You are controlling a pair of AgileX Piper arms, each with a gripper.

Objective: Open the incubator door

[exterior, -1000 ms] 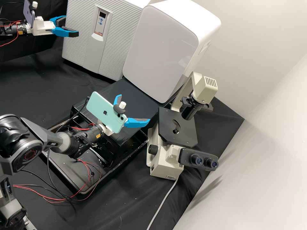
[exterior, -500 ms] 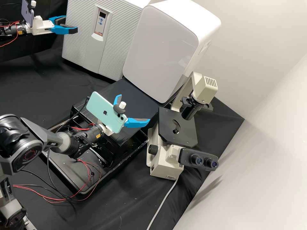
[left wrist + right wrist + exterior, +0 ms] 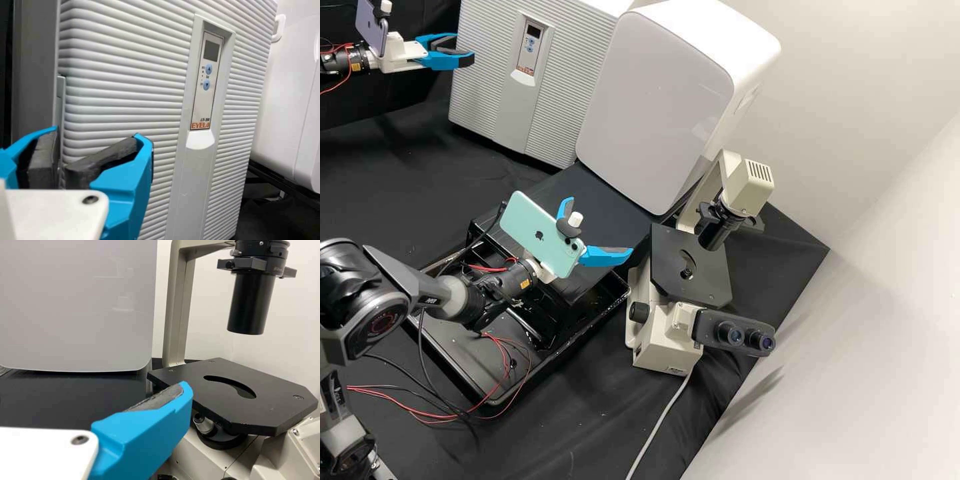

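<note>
Left pincer (image 3: 465,53) shifted outward along the incubator's (image 3: 477,100) front, parted beside its door (image 3: 125,95), presumably to catch the edge; I hold right pincer (image 3: 600,226) spread, apart from it.

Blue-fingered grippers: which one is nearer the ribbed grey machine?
The left gripper, by the edge of the ribbed incubator's front; the right gripper is near the microscope.

Pale grey incubator door (image 3: 482,97), horizontally ribbed.
</note>
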